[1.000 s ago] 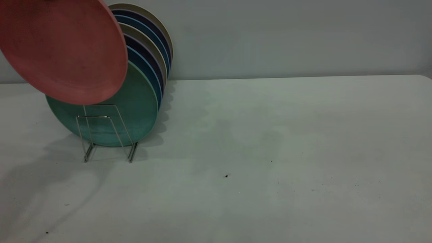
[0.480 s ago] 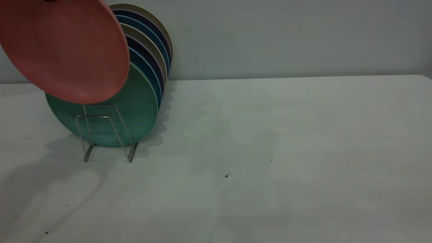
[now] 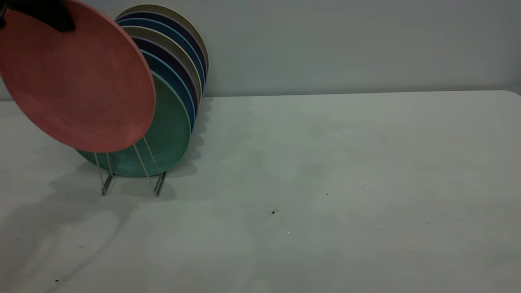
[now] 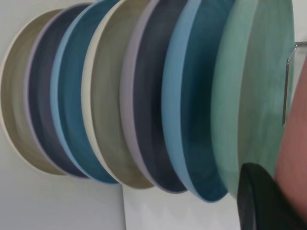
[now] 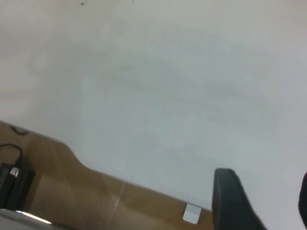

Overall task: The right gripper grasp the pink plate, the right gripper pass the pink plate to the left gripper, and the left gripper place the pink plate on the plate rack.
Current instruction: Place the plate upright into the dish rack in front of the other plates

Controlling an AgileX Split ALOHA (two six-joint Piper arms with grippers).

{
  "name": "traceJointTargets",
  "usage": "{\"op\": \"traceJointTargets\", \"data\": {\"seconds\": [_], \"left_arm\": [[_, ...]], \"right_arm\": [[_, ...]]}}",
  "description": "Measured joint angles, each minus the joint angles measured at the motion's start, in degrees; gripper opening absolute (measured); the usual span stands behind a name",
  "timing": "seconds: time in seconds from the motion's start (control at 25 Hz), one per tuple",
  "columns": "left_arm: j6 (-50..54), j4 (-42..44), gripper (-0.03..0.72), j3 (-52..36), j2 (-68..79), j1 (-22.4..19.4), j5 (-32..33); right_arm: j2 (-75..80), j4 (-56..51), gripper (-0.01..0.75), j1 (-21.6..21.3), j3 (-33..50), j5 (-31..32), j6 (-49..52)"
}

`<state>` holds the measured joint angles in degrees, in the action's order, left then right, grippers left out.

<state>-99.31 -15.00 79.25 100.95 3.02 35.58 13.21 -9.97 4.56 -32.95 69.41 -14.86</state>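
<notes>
One black finger of the left gripper shows at the upper left of the exterior view, pinching the top rim of the pink plate; in the left wrist view the other finger sits at the lower right of the frame, right against the plate's pink edge. The plate hangs tilted in the air at the left of the frame, its lower rim in front of the wire loops of the plate rack, whether touching them I cannot tell. Just behind it in the rack stands the green plate, and behind that a row of blue, dark purple and beige plates, all leaning on edge and overlapping. The rack stands on the white table, at the left near the back wall. The right gripper is outside the exterior view; its own camera shows its fingers spread apart over the table's edge, holding nothing.
</notes>
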Motion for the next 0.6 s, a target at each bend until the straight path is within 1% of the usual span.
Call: {"op": "traceJointTargets", "data": {"seconds": [0.4,0.6], "left_arm": [[-0.9,-0.1,0.080,-0.3,-2.7,0.7,-1.5],[-2.8,-0.3,0.080,-3.4,-2.5,0.7,-5.0]], "right_arm": [[-0.1,1.8,0.363,0.0,0.0,0.1,1.1],[-0.1,2.4,0.363,0.0,0.0,0.1,1.3]]}}
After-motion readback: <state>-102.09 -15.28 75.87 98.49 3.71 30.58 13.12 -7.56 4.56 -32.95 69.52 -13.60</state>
